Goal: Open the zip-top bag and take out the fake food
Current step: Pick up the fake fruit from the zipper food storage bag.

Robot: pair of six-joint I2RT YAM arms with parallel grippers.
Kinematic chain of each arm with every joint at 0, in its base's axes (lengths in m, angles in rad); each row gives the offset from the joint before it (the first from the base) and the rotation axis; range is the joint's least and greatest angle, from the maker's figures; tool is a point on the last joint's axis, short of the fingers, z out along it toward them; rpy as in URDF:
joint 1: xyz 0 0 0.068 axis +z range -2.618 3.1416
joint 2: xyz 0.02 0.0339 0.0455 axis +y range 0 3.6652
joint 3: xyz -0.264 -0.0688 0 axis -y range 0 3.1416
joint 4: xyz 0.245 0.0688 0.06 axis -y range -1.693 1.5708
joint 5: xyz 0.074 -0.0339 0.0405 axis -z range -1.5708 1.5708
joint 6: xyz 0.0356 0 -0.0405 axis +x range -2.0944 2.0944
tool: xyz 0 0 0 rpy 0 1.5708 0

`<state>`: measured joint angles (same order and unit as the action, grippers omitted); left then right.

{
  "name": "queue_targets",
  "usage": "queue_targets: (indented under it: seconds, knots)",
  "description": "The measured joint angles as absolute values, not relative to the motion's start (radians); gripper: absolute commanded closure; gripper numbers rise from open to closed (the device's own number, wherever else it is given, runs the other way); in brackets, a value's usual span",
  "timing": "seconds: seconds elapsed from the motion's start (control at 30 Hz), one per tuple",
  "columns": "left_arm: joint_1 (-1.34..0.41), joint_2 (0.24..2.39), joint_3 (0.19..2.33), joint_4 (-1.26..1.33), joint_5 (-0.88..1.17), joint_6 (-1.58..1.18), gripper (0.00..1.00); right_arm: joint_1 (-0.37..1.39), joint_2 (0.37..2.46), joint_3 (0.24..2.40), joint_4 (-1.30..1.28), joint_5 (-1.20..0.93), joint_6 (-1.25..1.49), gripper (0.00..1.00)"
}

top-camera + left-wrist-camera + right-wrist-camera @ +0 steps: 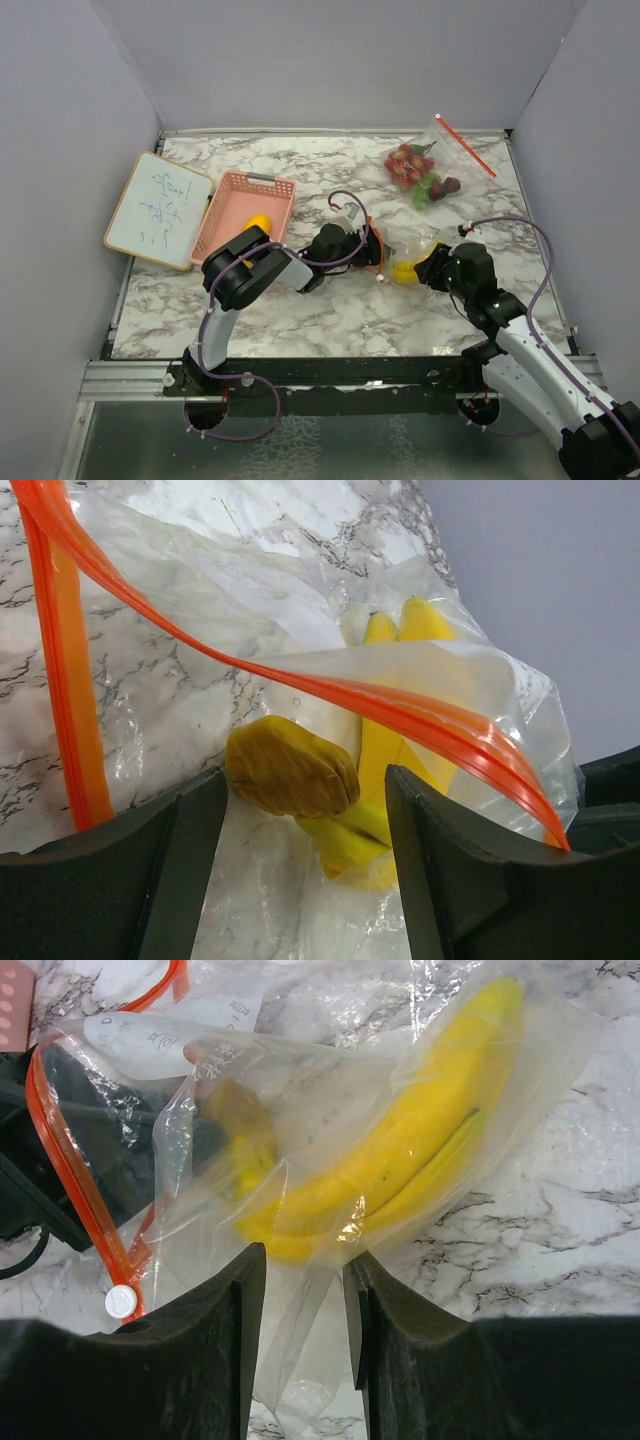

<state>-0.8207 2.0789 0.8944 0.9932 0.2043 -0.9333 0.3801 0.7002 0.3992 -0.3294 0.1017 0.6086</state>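
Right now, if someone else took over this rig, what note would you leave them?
Left gripper: open, at the open orange-zipped mouth of the clear zip-top bag, jaws either side of the brown stem of the yellow plastic banana.
Right gripper: jaws narrow at that bag's other end; grip unclear.
Done: one yellow toy piece lies in the pink slotted basket.
To do: pull the banana out; the second bag, far right, holding red grapes, looks zipped.

Left arm [245,272]: black joints, white link shells, thin purple cable [203,335]. Right arm [530,365] alike. End effector fingers [200,1360] matte black, blocky.
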Motion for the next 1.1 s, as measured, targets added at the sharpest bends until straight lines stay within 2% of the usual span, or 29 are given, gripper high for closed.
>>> queue_targets:
  seconds: [0.1, 0.23, 0.3, 0.37, 0.43, 0.7, 0.9, 1.03, 1.1]
  knots:
    - [-0.828, 2.078, 0.924, 0.934, 0.191, -0.906, 0.36, 0.38, 0.7, 0.398, -0.328, 0.099, 0.609, 0.63]
    - [-0.85, 2.078, 0.972, 0.868, 0.16, -0.868, 0.45, 0.38, 0.7, 0.398, -0.328, 0.095, 0.608, 0.63]
    - [-0.864, 2.078, 0.989, 0.841, 0.141, -0.854, 0.53, 0.38, 0.7, 0.398, -0.328, 0.093, 0.608, 0.63]
    - [-0.876, 2.078, 0.997, 0.826, 0.128, -0.842, 0.66, 0.38, 0.7, 0.399, -0.329, 0.093, 0.607, 0.63]
    - [-0.883, 2.078, 0.999, 0.825, 0.118, -0.836, 0.73, 0.38, 0.7, 0.398, -0.329, 0.093, 0.605, 0.63]
    - [-0.892, 2.05, 0.981, 0.798, 0.073, -0.805, 0.92, 0.38, 0.709, 0.399, -0.32, 0.091, 0.605, 0.67]
    - [-0.879, 1.987, 0.917, 0.775, 0.044, -0.793, 0.93, 0.38, 0.659, 0.399, -0.321, 0.093, 0.605, 0.7]
    - [-0.868, 1.905, 0.854, 0.722, 0.015, -0.769, 0.94, 0.38, 0.667, 0.399, -0.321, 0.093, 0.61, 0.77]
    - [-0.865, 1.85, 0.836, 0.663, -0.007, -0.745, 0.95, 0.38, 0.666, 0.398, -0.318, 0.093, 0.619, 0.88]
